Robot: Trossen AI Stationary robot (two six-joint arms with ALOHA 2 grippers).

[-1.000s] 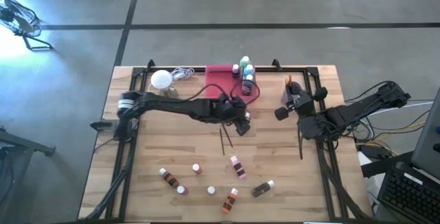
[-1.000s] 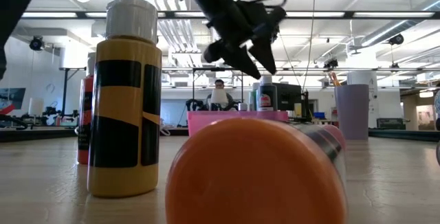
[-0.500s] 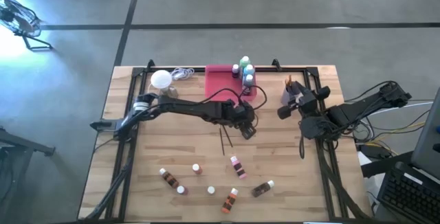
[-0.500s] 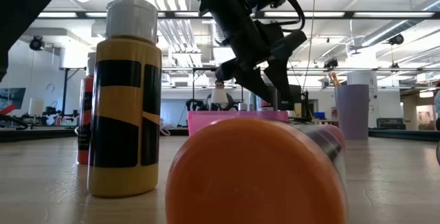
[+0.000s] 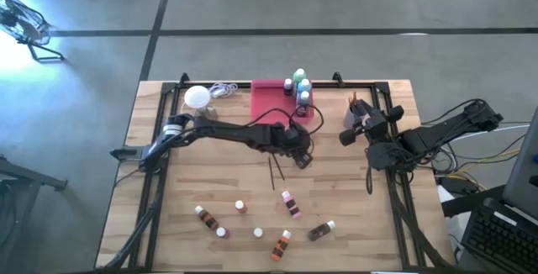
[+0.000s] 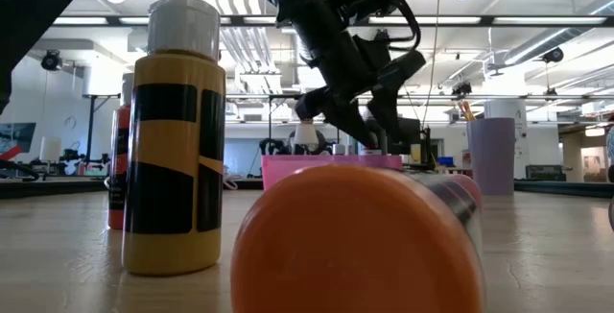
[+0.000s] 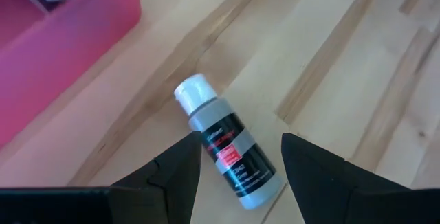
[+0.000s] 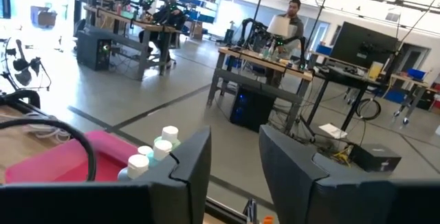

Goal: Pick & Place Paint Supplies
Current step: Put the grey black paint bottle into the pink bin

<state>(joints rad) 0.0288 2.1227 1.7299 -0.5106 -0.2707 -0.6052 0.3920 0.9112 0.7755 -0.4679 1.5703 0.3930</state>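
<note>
- Paint bottle [image 7: 227,145], grey with a white cap, lies flat on the wood at mid-frame of the left wrist view, just off the pink tray [image 7: 62,59] at upper left.
- Left gripper [image 7: 237,165] hangs over it, fingers spread wide either side of the body, nothing held; looks lined up for a grab.
- Right gripper [image 5: 346,137] waits centre-right in the high view, fingers apart and empty.

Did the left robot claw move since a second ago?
Yes. The left gripper has come down closer to the table, and now hangs open over a lying grey bottle.
</note>
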